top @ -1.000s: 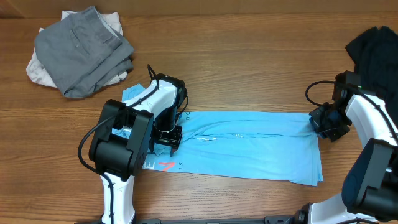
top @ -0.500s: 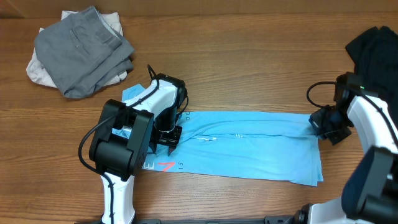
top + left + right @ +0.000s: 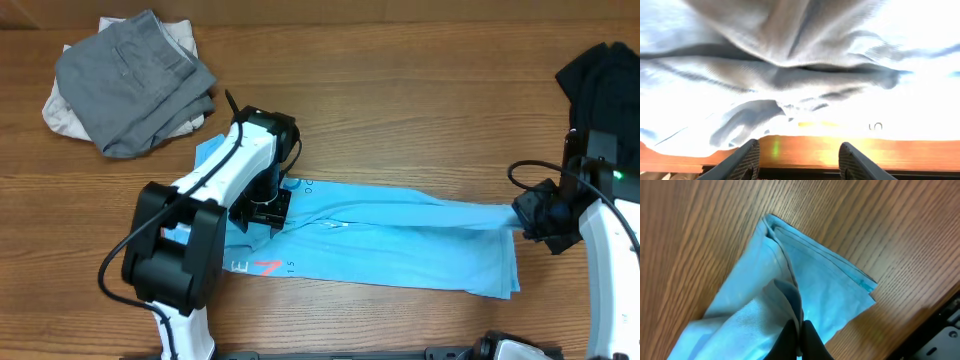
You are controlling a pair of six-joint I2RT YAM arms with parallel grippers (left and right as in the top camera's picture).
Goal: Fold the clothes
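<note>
Now flat on the table (image 3: pixel 400 90), long axis 9 to 3 o'clock: T-shirt (image 3: pixel 400 245). Pinched at its 3 o'clock edge by right gripper (image 3: pixel 535 212). At the 9 o'clock end, left gripper (image 3: pixel 265 210) spread, holding nothing, probably nearer for folding.

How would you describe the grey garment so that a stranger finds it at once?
On the wooden table, look to the far left corner in the overhead view. There a folded grey garment lies on an off-white garment. It is the only grey piece: the light blue T-shirt stretches across the middle, and the black garment sits at the far right.
</note>
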